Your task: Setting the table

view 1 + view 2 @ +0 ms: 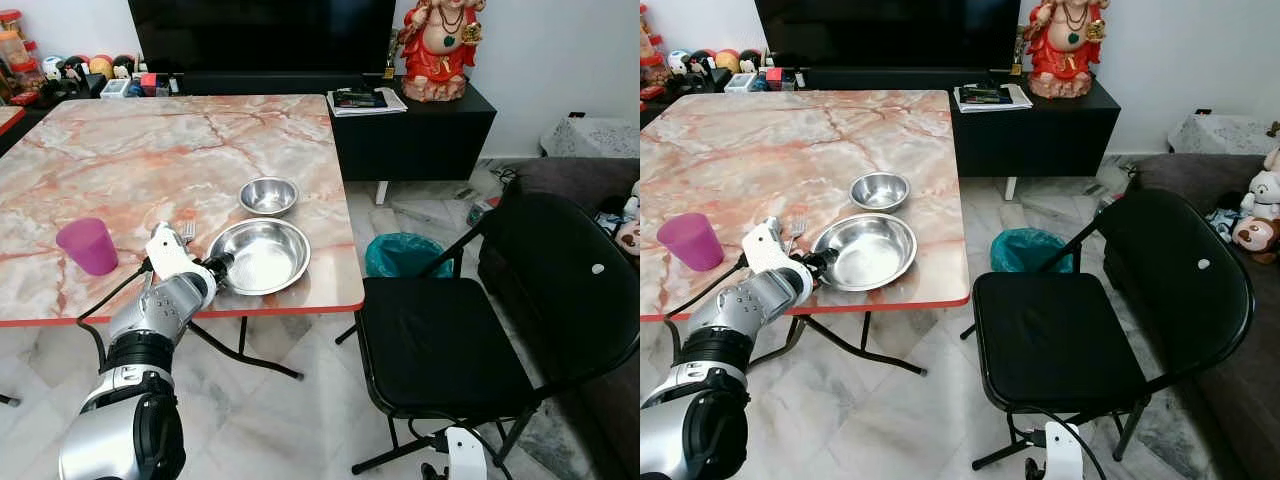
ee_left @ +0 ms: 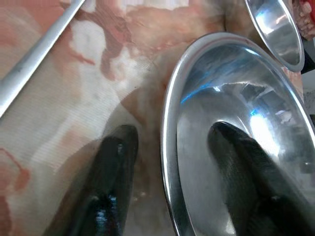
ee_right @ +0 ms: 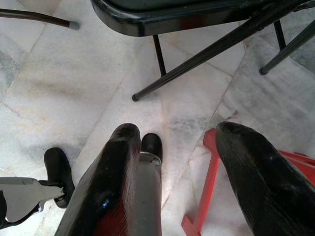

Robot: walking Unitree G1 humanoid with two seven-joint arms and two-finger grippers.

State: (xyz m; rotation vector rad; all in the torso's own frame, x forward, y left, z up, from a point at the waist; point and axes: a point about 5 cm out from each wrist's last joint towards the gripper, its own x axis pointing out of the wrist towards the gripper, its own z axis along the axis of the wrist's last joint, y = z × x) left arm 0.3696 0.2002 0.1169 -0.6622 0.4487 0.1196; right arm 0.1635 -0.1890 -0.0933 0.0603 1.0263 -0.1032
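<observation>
at lower left of the head view, the left arm reaches over the red-edged marble table, its left gripper at the near rim of a large steel bowl. the wrist view shows the fingers parted and straddling that rim, one on the table outside, one inside the bowl; whether they press the rim cannot be told. a purple cup stands upright at mid-left, well apart from the bowl. a fork lies just beside the gripper, between cup and bowl. a smaller steel bowl sits just beyond the large one, toward the table's far side. at upper centre, a dark tv stands on a black cabinet, with a red figurine at upper right. below the table's right edge, a green-lined bin rests on the tiled floor. a black folding chair takes up the right half, turned toward the table. at the bottom right, the right gripper hangs idle above the floor by the chair legs, fingers spread with nothing between them.
</observation>
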